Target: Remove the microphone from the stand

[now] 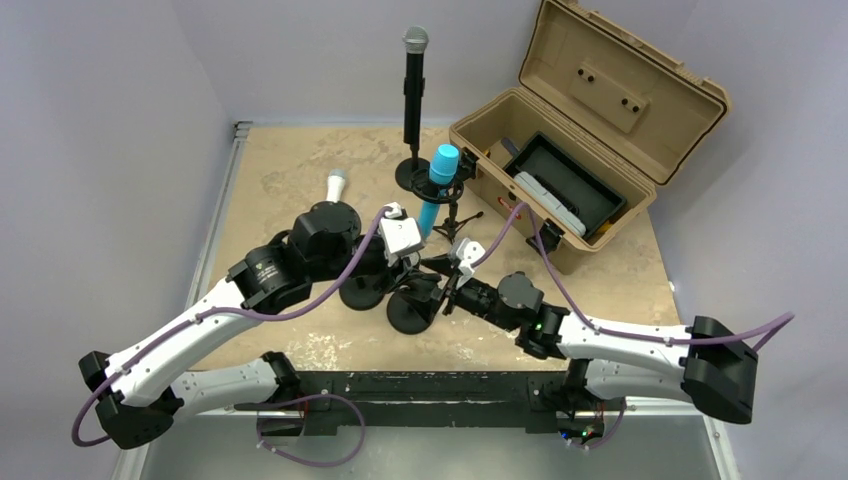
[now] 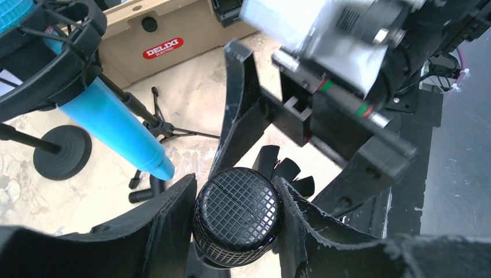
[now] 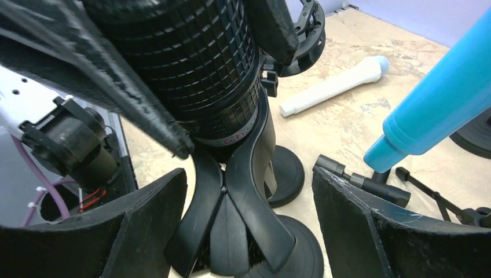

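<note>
On the desk point(image 1: 300, 180), the case point(image 1: 600, 95) stands back right. An upright mic point(image 1: 413, 90) stands back centre, with a tilted mic point(image 1: 438, 185) on a tripod point(image 1: 455, 222) just before it and a loose mic point(image 1: 333, 186) lying to their left. In front, the near mic point(image 2: 238, 214) sits in its stand point(image 3: 231, 220). The left claw point(image 2: 234, 185) grips its head, and the right claw point(image 3: 249, 179) straddles the stand below without touching.

Soft, even light with faint shadows; wrist views blur up close.

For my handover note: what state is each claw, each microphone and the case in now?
Left claw: shut on black mesh microphone.
Right claw: open, around stand clip.
Blue microphone: tilted in its mount.
Grey-headed microphone: upright in stand.
White microphone: lying on table.
Case: lid open.
</note>
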